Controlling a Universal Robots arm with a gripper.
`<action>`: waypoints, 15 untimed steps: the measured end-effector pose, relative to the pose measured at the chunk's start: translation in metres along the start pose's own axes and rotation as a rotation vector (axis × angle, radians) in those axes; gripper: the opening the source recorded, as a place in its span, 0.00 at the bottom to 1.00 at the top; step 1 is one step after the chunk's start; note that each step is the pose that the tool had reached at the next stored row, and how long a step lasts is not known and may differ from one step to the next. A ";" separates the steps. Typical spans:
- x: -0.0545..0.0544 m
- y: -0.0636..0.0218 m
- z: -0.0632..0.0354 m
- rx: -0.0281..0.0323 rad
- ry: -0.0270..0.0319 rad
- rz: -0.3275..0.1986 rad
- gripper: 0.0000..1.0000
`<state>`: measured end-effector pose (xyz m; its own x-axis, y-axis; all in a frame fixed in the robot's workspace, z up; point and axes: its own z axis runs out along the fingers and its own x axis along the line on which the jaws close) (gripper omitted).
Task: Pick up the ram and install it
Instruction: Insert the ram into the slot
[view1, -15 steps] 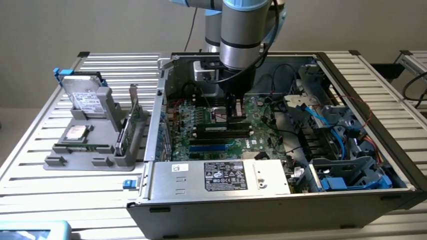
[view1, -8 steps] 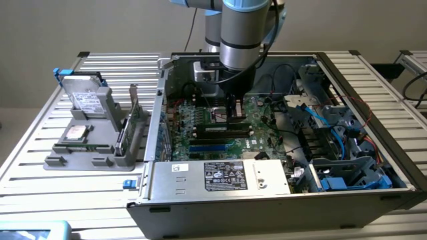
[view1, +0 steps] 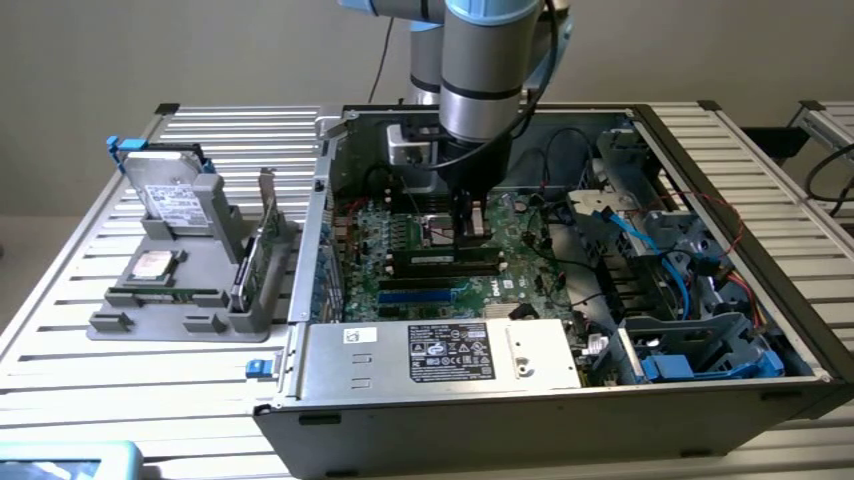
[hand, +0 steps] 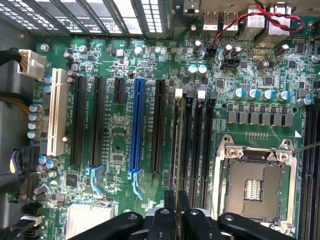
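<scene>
Pincer (hand: 177, 207) closed: matte black fingers (hand: 170, 212) drawn nearly together w/ only the thin ram btwn them, rounded black knuckles either side. It hangs low over the black memory slots (hand: 194, 135), long narrow parallel rails w/ small end clips. Under it, the green motherboard (hand: 120, 145), glossy and densely speckled w/ solder pads and round-topped capacitors. One long blue slot (hand: 136, 125) and one white slot (hand: 56, 112) run alongside black ones. Square CPU socket (hand: 255, 187) has a shiny metal frame. In the ext. view the gripper (view1: 466, 238) sits below a silver cylindrical arm inside the open metal case (view1: 534, 420); a boxy grey PSU (view1: 441, 350) w/ printed labels lies along the front. Well apart, on that view's left, a grey moulded tray (view1: 147, 325) rests on the ribbed aluminium table (view1: 80, 370). Another ram (view1: 167, 296), a thin green stick, lies along the tray's front groove.
</scene>
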<state>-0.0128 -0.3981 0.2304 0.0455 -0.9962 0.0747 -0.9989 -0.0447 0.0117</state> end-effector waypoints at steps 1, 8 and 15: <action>0.000 0.0000 0.0004 0.0004 0.0001 0.000 0.14; 0.000 0.0000 0.0024 0.0024 0.0002 0.001 0.14; 0.000 0.0000 0.0036 0.0041 0.0025 0.002 0.14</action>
<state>-0.0128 -0.3981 0.2267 0.0432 -0.9961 0.0771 -0.9991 -0.0428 0.0075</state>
